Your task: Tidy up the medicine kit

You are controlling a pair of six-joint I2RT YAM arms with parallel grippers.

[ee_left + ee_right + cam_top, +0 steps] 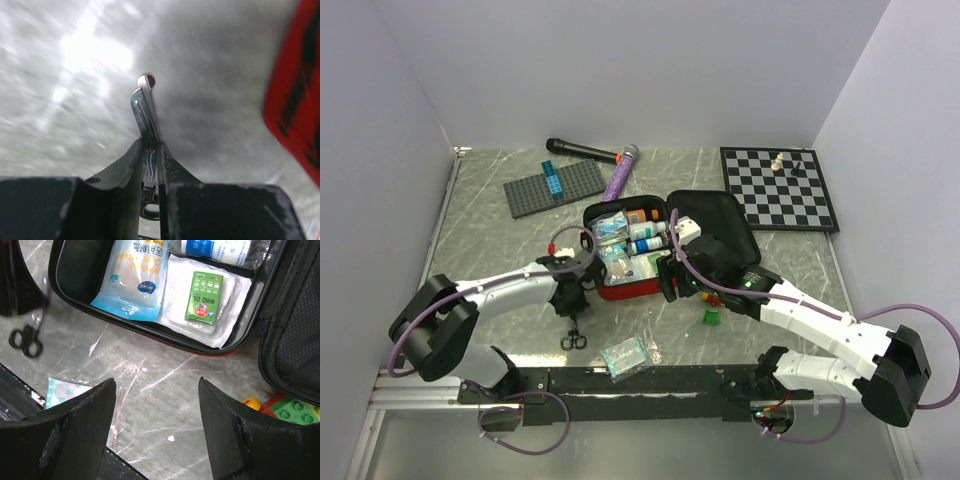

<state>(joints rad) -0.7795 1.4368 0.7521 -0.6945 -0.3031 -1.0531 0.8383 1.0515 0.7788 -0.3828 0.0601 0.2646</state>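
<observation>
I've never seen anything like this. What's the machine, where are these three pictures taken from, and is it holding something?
It is two white robot arms bolted to a grey marbled table. One picture looks down from above; the others come from a camera on each wrist. The left arm's fingers pinch black-handled metal scissors by the blades. The right arm's fingers are open and empty, beside the open red fabric zip case, which holds packets and bottles. A teal packet lies outside it.

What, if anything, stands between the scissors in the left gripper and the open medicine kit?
Nothing visible does. The left gripper, shut on the scissors, hangs just beside the medicine kit at its near-left wall, with only table surface showing between them.
</observation>
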